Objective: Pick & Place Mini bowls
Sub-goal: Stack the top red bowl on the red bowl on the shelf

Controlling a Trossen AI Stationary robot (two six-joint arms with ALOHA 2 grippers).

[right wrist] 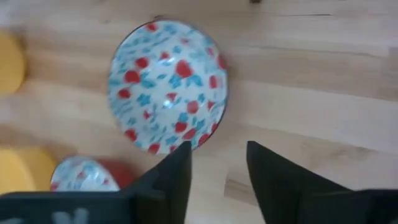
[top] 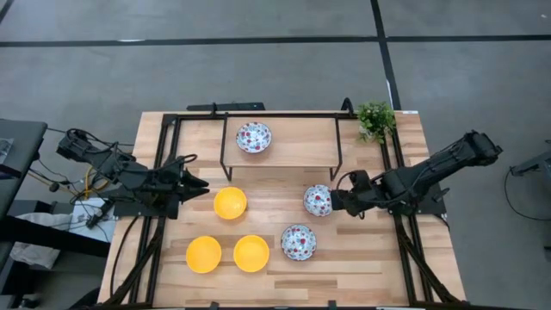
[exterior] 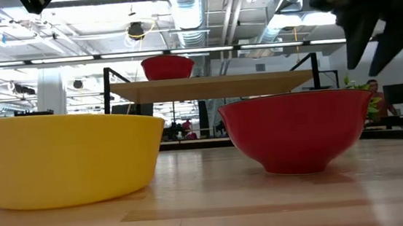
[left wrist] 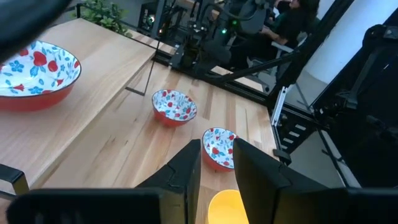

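Beside right tool point(top: 331, 201), floral bowl point(top: 317, 200) upright

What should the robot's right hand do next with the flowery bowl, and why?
Probably move over its rim, go down and close on it. The right gripper is open, and the flowery bowl sits on the table just past its fingertips, with nothing between them. It looks not yet grasped, so moving in and down to the rim seems the next move. The left gripper waits near a yellow bowl.

No legible text, label, brand, number or sign appears in any view: none on the bowls, the table, the shelf frame, the arms or the room behind.
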